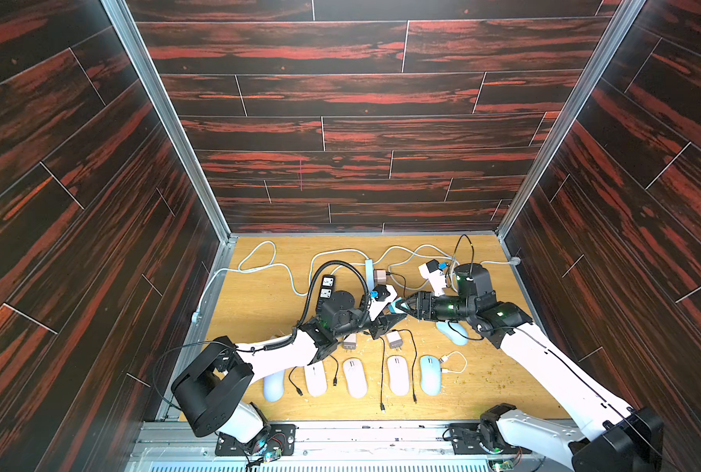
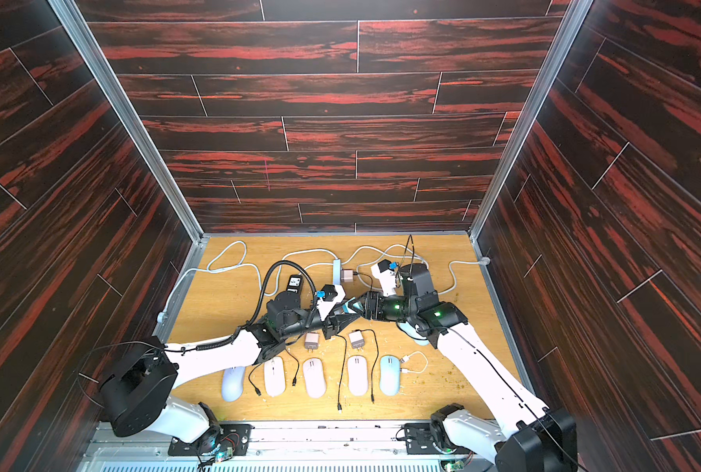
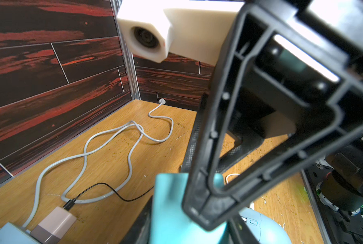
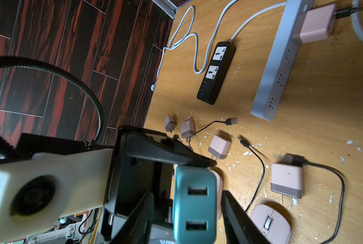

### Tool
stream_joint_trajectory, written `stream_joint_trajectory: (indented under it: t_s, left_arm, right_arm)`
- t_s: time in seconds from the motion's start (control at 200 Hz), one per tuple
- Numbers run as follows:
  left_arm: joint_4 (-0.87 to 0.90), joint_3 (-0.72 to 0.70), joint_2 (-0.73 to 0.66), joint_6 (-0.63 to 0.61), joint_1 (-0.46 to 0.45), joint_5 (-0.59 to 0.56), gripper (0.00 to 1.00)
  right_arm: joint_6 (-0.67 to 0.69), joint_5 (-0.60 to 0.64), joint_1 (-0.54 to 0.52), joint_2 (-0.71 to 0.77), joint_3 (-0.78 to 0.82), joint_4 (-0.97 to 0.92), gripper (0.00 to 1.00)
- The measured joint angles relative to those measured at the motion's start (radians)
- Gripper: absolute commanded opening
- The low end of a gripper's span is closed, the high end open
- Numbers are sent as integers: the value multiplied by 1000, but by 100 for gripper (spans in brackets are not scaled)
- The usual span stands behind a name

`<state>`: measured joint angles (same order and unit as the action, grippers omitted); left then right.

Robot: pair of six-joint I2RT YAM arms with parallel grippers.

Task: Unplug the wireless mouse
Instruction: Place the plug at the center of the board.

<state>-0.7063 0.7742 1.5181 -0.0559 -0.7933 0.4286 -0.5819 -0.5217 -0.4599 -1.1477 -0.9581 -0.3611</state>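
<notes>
- Wireless mice (image 1: 355, 378) line the worktop's (image 1: 259, 302) near edge, long axes toward its far edge.
- Left pincer (image 1: 393, 319) grips a teal charger (image 4: 194, 202); right pincer (image 1: 406, 305) straddles it, contact unclear.
- Only the right wrist view shows its USB ports.

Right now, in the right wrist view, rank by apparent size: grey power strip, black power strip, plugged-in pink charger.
Largest: grey power strip.
Then: black power strip.
Smallest: plugged-in pink charger.
Clear gaps; no ties.
</notes>
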Motion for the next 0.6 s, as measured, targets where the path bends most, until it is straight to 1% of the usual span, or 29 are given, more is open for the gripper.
stream_joint_trajectory:
  t_s: [0.12,0.321,0.361,0.406,0.466,0.471,0.496,0.501,0.506,0.526,0.601]
  left_arm:
    - [-5,0,0,0,0,11,0]
    - [-10,0,0,0,0,17,0]
    - [-11,0,0,0,0,16,15]
    - [-14,0,0,0,0,9,33]
    - [-18,0,0,0,0,0,52]
    - [-18,0,0,1,0,-1,56]
    - [-20,0,0,0,0,-3,89]
    - [-20,0,-1,3,0,-3,94]
    - [-21,0,-1,3,0,-3,97]
    - [-20,0,-3,5,0,-4,100]
    - [-11,0,-16,8,0,-21,100]
  right_arm:
    - [-8,-8,0,-12,0,6,44]
    - [-10,-12,1,-16,0,11,31]
    - [-13,-13,1,-17,0,14,29]
    - [-26,-11,1,-17,0,18,27]
    - [-33,-8,1,-15,0,23,25]
    - [-34,-8,1,-15,0,24,24]
    - [-34,-6,1,-13,0,25,23]
    - [-31,-5,1,-13,0,26,23]
    - [-30,-4,1,-12,0,25,23]
    - [-29,3,1,-9,0,25,22]
    - [-24,40,0,12,1,24,17]
